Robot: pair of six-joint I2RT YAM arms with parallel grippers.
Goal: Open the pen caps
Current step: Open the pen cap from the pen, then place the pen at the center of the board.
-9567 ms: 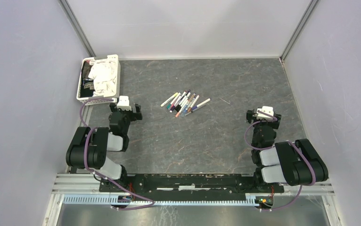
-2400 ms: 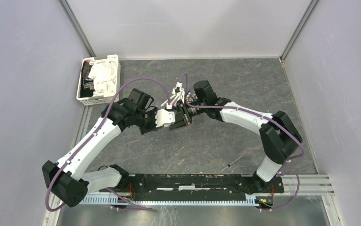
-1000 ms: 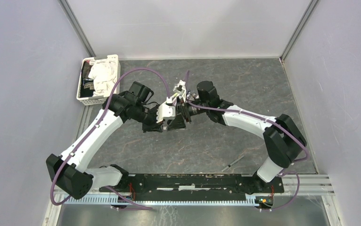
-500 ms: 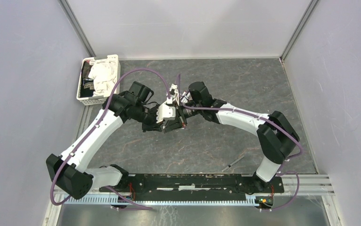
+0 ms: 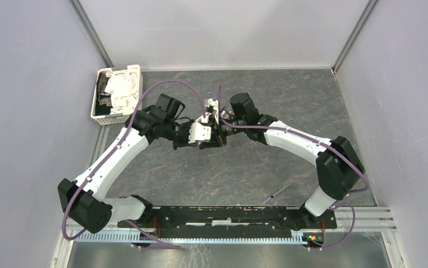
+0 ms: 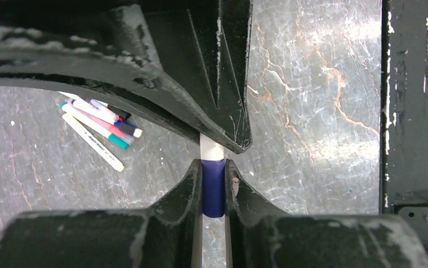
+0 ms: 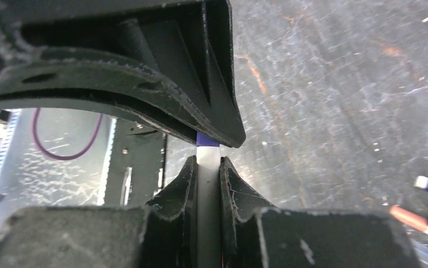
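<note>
My arms stretch inward over the bench (image 5: pixel 245 167) and meet tip to tip — left hand (image 6: pixel 214 187) pinched tight on the blue cap (image 6: pixel 213 196), right hand (image 7: pixel 208 167) clamped round the white pen (image 7: pixel 207 154) — cap still seated on it.

Mid-table, left gripper (image 6: pixel 214 181) and right gripper (image 7: pixel 208 167) meet tip to tip: left on cap (image 6: pixel 213 192), right on barrel (image 7: pixel 208 159). Pile (image 6: pixel 97 125) nearby. Basket (image 5: pixel 111 118) far-left. Stray pen (image 5: pixel 276 194) near-right, by rail (image 5: pixel 228 215).

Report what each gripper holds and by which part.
Both hold one pen. The left gripper is shut on its blue cap; the right gripper is shut on its white barrel, just behind the cap.
</note>
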